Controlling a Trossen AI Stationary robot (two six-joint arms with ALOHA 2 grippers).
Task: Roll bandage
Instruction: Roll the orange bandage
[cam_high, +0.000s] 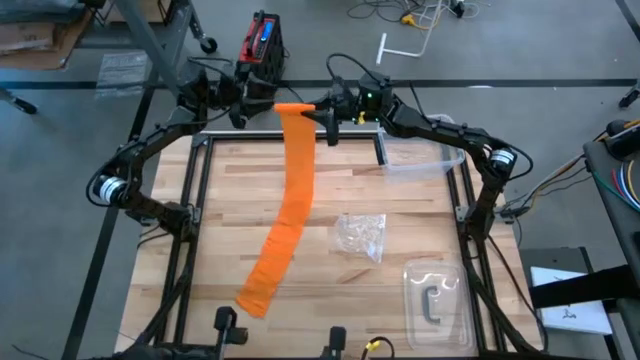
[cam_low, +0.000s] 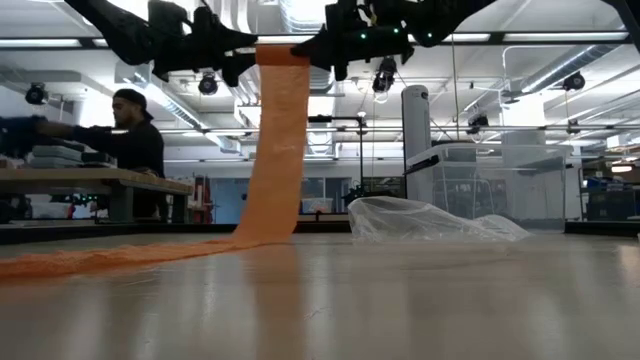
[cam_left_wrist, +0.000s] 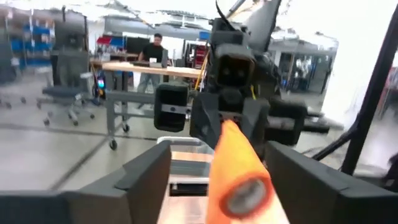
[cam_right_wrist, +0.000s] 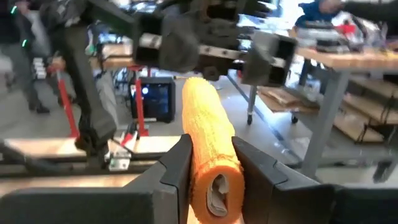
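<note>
The right gripper (cam_right_wrist: 211, 163) clamped the bandage (cam_high: 296, 175) roll at the far edge; the left gripper (cam_left_wrist: 211, 180) stood open around it; the strip trailed nearward.

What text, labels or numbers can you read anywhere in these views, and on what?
None readable.
Paper sheet on the stand beside the table: dark print, too small to read.
Clear plastic wrapper: no legible print.
Red and black device on the floor: blue panel, no readable characters.
Bandage: plain orange, no marking.
Shelves and benches in the room behind: any signs too blurred.
</note>
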